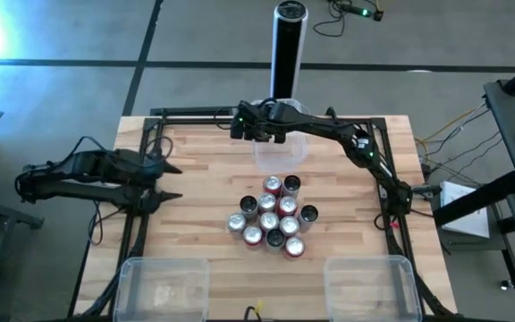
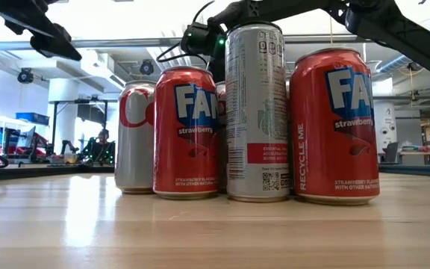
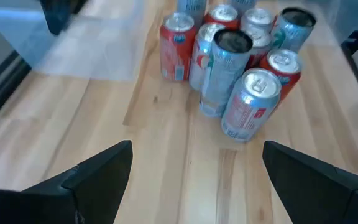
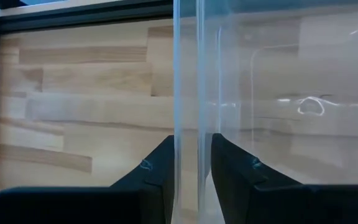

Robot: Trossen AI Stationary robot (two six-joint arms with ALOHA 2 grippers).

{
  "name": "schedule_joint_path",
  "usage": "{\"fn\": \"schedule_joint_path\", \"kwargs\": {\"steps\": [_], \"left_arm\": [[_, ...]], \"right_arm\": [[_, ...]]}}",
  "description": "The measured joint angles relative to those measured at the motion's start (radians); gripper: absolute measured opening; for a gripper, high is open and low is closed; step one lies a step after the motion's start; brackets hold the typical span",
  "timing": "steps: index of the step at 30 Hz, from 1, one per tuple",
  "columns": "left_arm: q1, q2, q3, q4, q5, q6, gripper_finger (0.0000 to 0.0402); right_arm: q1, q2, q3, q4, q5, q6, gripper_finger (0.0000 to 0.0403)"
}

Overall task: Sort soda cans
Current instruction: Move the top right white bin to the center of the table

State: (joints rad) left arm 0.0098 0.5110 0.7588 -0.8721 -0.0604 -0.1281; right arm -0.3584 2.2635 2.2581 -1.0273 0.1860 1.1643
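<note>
Although the soda cans (image 1: 272,219) at frame centre looked light, slick and dentable, best pinched mid-body, the right gripper (image 4: 189,163) pinched a clear bin (image 1: 280,152) wall above them; the left gripper (image 1: 170,182) waited spread at left.

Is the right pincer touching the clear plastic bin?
Touching. The right wrist view shows the right pincer closed on the thin wall of the clear bin, no gap.

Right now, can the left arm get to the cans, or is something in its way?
Probably yes. The left gripper has its fingers open and points toward the cans, with only bare table between them. The right gripper is at the far edge, pinching a clear bin.
</note>
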Motion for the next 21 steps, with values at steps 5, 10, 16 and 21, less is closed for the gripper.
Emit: {"fn": "schedule_joint_path", "kwargs": {"steps": [5, 10, 16, 21], "left_arm": [[-0.009, 0.011, -0.004, 0.039, 0.026, -0.02, 0.0346], [-0.027, 0.011, -0.024, 0.039, 0.078, -0.052, 0.0346], [-0.065, -0.009, -0.055, 0.042, 0.09, -0.094, 0.0346], [-0.08, -0.019, -0.06, 0.043, 0.089, -0.095, 0.0346]], "right_arm": [[0.0, 0.0, -0.007, 0.019, 0.001, 0.022, 0.0084], [0.015, 0.0, -0.007, 0.009, 0.007, 0.062, 0.0084], [0.044, 0.0, -0.007, -0.001, 0.044, 0.122, 0.0084], [0.061, -0.001, -0.007, -0.021, 0.054, 0.15, 0.0084]]}}
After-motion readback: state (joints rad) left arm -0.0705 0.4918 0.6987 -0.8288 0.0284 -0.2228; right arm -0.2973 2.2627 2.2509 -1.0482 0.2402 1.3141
